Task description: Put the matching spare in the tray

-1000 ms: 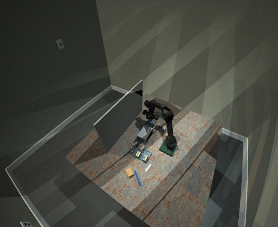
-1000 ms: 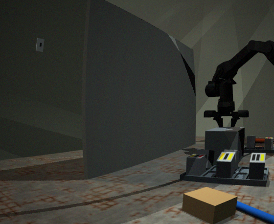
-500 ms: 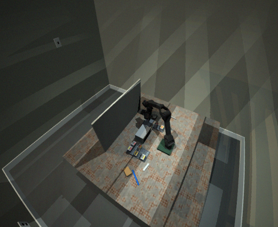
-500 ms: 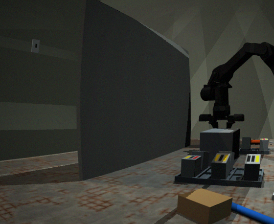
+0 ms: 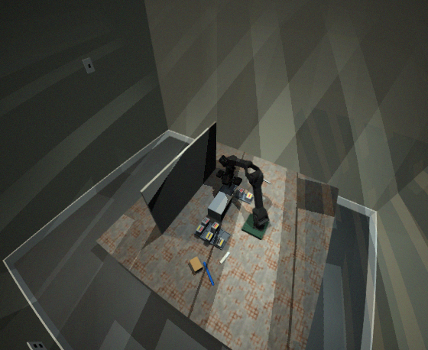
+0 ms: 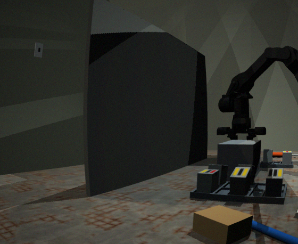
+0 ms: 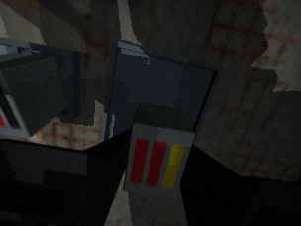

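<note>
While the wrist view looks down, the fingers are clamped on a small dark boxy spare (image 7: 157, 154) whose pale label carries two red bars and one yellow bar, running lengthwise along the block toward the camera. Below it sits a dark square tray (image 7: 163, 94) on the mottled, rust-gridded tabletop (image 7: 238, 134). From the exterior view, a tan cardboard-like box (image 6: 222, 223) and blue pen (image 6: 276, 234) lie nearest, then a rack (image 6: 238, 195) of coded spares, then the grey mounted unit (image 6: 238, 154) under the gripper (image 6: 240, 137).
</note>
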Action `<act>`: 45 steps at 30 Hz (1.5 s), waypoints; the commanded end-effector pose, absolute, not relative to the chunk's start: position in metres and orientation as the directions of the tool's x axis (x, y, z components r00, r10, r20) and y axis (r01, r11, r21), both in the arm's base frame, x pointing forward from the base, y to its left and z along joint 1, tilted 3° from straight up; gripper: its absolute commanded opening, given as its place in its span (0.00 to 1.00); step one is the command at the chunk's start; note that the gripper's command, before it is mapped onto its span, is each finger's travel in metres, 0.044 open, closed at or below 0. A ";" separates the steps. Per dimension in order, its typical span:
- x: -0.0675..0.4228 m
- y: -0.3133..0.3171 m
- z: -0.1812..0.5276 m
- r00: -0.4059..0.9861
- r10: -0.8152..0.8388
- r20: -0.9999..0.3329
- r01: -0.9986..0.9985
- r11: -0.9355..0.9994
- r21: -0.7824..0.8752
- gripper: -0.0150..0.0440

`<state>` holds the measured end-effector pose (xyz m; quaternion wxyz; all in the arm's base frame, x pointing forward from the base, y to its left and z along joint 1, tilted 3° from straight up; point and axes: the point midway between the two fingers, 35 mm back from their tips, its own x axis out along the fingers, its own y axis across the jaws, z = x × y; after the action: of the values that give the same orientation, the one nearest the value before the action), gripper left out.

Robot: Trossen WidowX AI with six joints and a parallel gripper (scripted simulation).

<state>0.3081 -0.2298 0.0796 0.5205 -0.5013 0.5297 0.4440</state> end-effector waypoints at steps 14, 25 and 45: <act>0.307 -0.229 0.068 0.047 -0.067 -0.997 -0.994 0.098 -0.053 0.25; 0.306 -0.229 0.068 0.044 -0.069 -0.997 -0.993 0.103 -0.051 0.61; 0.301 -0.221 0.174 0.047 -0.067 -0.997 -0.994 0.098 -0.053 1.00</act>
<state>0.3054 -0.2253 0.1557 0.5197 -0.5061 0.5274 0.4424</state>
